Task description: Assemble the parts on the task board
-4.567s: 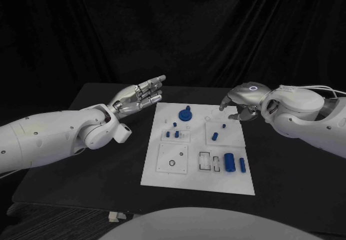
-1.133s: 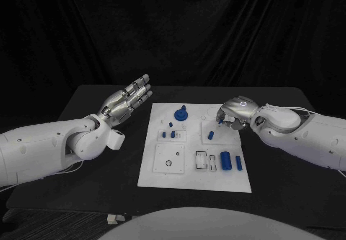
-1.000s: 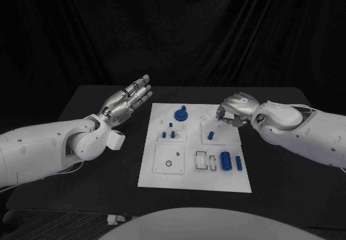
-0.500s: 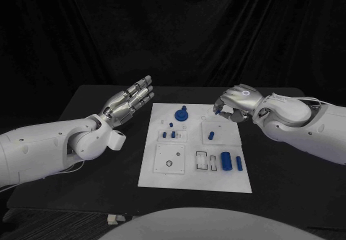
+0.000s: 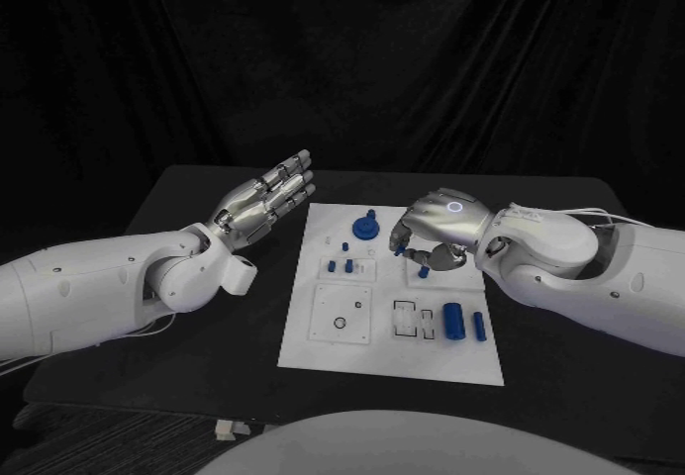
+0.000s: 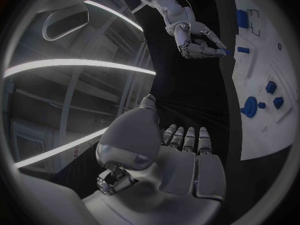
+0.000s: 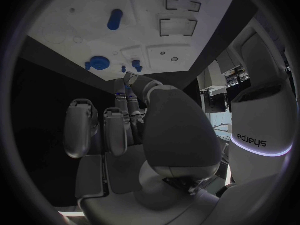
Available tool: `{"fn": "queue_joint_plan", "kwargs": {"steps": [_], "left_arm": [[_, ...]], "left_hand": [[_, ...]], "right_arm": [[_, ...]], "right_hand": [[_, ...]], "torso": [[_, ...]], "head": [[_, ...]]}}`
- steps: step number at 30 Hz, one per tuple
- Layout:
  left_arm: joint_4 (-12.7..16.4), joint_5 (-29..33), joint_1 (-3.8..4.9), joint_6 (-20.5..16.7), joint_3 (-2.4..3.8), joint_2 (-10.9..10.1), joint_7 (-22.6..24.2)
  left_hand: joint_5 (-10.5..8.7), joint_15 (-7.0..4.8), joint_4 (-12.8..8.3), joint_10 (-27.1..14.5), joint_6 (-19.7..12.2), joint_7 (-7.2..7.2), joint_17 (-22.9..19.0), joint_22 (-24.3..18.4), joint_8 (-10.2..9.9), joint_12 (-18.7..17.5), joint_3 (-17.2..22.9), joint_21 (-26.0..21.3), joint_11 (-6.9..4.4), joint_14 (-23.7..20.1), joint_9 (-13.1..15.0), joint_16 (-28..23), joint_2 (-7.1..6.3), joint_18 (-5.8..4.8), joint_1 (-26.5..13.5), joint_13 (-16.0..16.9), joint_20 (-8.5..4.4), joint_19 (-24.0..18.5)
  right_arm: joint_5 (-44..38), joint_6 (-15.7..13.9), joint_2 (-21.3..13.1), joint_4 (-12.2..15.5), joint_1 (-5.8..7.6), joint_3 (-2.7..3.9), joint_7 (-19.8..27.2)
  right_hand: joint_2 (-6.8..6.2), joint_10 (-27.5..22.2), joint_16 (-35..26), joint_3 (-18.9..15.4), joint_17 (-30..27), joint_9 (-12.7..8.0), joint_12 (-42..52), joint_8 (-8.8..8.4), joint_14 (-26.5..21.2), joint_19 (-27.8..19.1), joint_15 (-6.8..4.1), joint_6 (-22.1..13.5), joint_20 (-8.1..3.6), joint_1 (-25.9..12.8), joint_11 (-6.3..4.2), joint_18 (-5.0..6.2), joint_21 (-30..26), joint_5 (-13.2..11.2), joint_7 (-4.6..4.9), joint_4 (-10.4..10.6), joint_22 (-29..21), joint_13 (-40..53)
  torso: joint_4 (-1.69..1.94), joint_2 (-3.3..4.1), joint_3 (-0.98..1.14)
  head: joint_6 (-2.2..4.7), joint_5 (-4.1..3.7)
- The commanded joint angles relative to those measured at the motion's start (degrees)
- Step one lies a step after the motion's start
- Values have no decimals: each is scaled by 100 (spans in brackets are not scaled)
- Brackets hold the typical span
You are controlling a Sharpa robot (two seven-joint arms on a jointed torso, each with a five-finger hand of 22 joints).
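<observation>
Since half a second ago the right hand has moved off the task board's far right corner, inward and nearer, and now hangs over the board at about 1 o'clock from its centre.

The black table carries the white task board, long axis running 12 to 6.

The left hand is held off the board at 10 o'clock, raised, flat and spread wide with nothing in it. Its fingers point toward 2 o'clock.

The right hand is knuckles up, fingers curled down toward the board. In the left wrist view its fingertips pinch a small blue part well above the board (too small to tell the part's long axis or heading).

- The large cylinder lies at 4 o'clock, axis 12 to 6.
- A slimmer cylinder lies just beside it, parallel.
- The round knobbed piece sits at 12 o'clock, knob up.
- A short peg lies just below the right hand's fingers.
- Two small pegs stand side by side at 10 o'clock.
</observation>
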Motion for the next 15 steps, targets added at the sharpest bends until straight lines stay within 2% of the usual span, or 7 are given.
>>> {"fn": "queue_joint_plan", "kwargs": {"steps": [1, 9, 15], "left_arm": [[19, 31, -9, 46, 6, 1, 38], [25, 31, -10, 26, 6, -2, 34], [22, 31, -11, 36, 6, 7, 29]], "left_hand": [[33, 32, 13, 2, 0, -19, -6, -10, 13, 26, 19, -34, 21, -3, 1, -21, -9, 31, 57, 6, 29, -4], [35, 37, 14, 2, 2, -20, -6, -10, 14, 31, 18, -34, 36, -3, 2, -21, -7, 36, 59, 7, 39, -4], [35, 40, 15, 3, 1, -20, -6, -10, 14, 32, 18, -34, 43, -3, 2, -21, -5, 39, 60, 8, 45, -4]], "right_arm": [[-180, 327, 90, 49, -59, 3, -227], [-289, 506, 410, 4, -267, 3, -255], [-433, 515, 634, -127, -411, 3, -266]], "right_hand": [[7, -33, -34, -15, 46, -5, -29, -29, 333, 32, 21, -38, 43, -43, 22, 8, -12, 37, -1, 25, 1082, -8], [11, -33, -45, -13, 19, -5, -35, -33, 327, 23, 21, -39, 43, -40, 22, 13, -35, 51, 0, 22, 1076, -8], [10, -29, -44, -15, 24, -5, -42, -37, 327, 18, 21, -40, 44, -40, 23, 16, -47, 74, 1, 19, 1072, -5]], "torso": [[2, -2, -2], [1, 5, 4], [2, 12, 7]], "head": [[1, 53], [1, 89], [1, 94]]}}
